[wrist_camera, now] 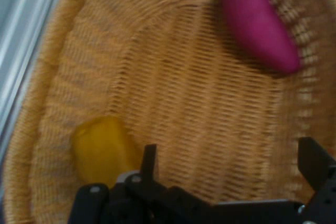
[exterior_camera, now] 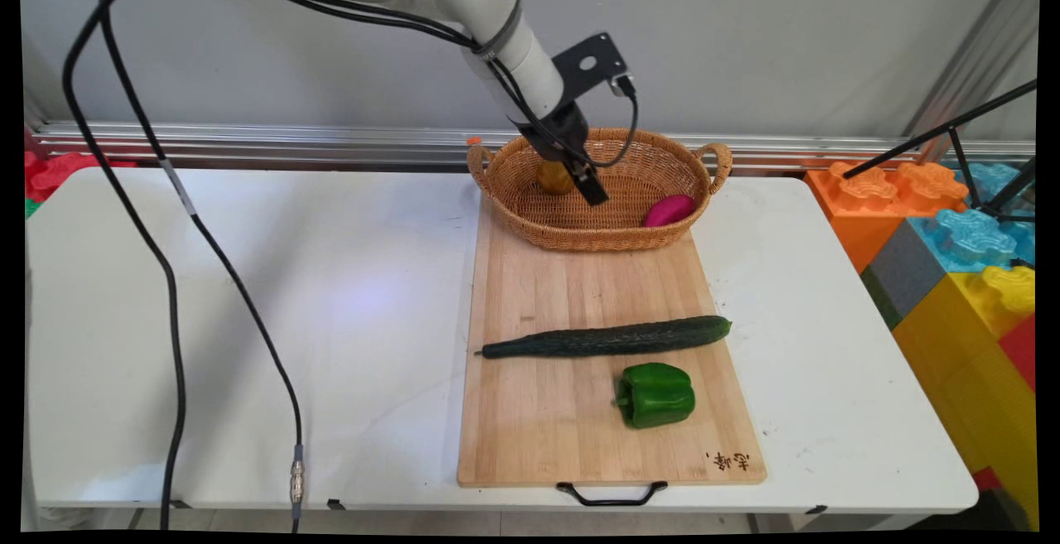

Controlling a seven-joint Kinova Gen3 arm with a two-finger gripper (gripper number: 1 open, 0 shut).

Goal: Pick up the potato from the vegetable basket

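A wicker basket [exterior_camera: 598, 229] with two loop handles is sitting on the far end of a wooden cutting board [exterior_camera: 571, 428], and it is serving here as the landmark. Inside the basket, a yellow fruit-like item [exterior_camera: 553, 180] is lying toward the left end, and a magenta, tapered item [exterior_camera: 669, 210] is resting against the right wall. In the hand view the same basket [wrist_camera: 173, 93] is filling the frame, with the yellow item [wrist_camera: 102, 148] at lower left and the magenta item [wrist_camera: 257, 22] at upper right, the two lying well apart.

The white arm [exterior_camera: 489, 14] is reaching in from the upper left and is sloping down and to the right, so that its wrist is hanging over the basket's left half. Black cables [exterior_camera: 166, 279] are trailing from it down across the white table [exterior_camera: 248, 320].

The gripper [exterior_camera: 580, 180] is pointing into the basket interior. In the hand view the gripper [wrist_camera: 231, 166] is standing wide apart, with bare weave showing between the fingers [wrist_camera: 149, 161]; it is holding nothing. The left finger is lying just beside the yellow item; contact cannot be told.

In front of the basket, on the board, a dark green cucumber [exterior_camera: 609, 337] is lying crosswise, and a green bell pepper [exterior_camera: 656, 395] is sitting nearer still.
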